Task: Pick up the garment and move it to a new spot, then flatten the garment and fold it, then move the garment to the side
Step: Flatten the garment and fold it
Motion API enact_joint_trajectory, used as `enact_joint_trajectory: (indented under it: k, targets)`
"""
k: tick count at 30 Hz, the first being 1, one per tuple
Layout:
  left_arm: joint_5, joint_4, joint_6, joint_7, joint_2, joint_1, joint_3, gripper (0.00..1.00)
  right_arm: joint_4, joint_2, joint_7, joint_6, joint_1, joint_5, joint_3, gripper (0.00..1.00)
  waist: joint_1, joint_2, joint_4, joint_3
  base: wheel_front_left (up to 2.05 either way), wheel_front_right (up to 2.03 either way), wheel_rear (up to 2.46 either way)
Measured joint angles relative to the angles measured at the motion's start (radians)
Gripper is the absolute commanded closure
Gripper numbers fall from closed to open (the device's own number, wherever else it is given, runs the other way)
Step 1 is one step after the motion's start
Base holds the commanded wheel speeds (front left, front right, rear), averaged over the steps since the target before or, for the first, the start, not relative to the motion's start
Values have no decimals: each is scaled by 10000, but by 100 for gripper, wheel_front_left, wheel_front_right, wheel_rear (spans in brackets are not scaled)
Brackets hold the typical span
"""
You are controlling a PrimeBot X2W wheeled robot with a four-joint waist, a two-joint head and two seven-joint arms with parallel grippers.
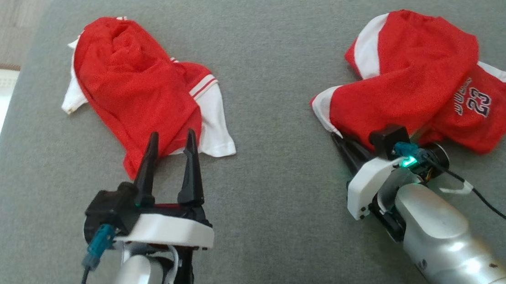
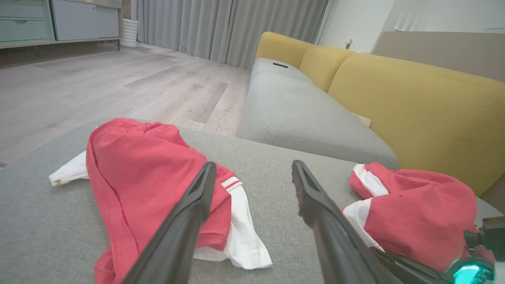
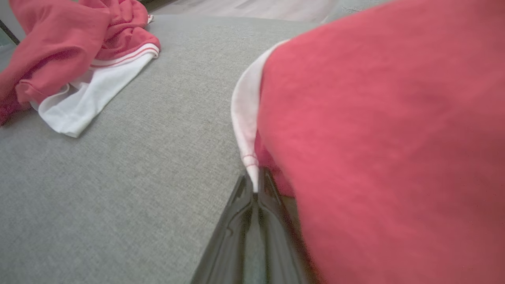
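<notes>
Silver forearms (image 1: pixel 444 235), white wrists (image 1: pixel 169 231) — black left gripper (image 1: pixel 172 135)

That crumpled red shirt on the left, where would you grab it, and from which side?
Probably its white sleeve, the thin flap lying flat at the near right edge of the left shirt, away from the bunched red middle. Come in low from the robot's side, along the grey cushion; the open left end effector points that way.

Head looks down — wrists skim low across the shared cushion (image 1: pixel 267 90).
</notes>
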Motion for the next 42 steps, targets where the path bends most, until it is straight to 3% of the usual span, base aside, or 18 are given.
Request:
enact_joint_trajectory:
  k: [4,9,20,30,31,32,37,42]
  targets:
    - [10,0,-8,0,2,2,224,0,13,6,-366,0,84,111,8,100,0,0,-331,-123,0,0,0]
    - [12,4,-21,0,0,62,276,0,-278,0,-608,0,658,-150,-736,100,0,0,-936,-379,0,0,0]
    - [10,-25,-10,0,-2,277,393,0,-2633,-715,-270,0,3136,-1329,-3975,100,0,0,-2390,-1068,0,0,0]
    - [10,-13,-23,0,-2,492,393,0,-4844,-240,1160,0,4571,-2604,-6842,100,0,0,-2723,-1335,0,0,0]
    - [10,-10,-25,0,-2,492,393,0,-4993,-140,1202,0,4599,-2669,-7022,91,0,0,-2700,-1334,0,0,0]
    - [10,-8,-56,0,0,492,391,0,-5179,-100,1200,0,4625,-2754,-7074,2,0,0,-2672,-1332,0,0,0]
    - [10,4,-105,0,2,493,403,0,-5898,111,1139,0,4631,-2911,-7055,0,0,0,-2586,-1326,0,0,0]
    - [12,38,-111,0,0,494,408,0,-6836,167,708,0,4636,-2418,-6264,0,0,0,-2515,-1360,0,0,0]
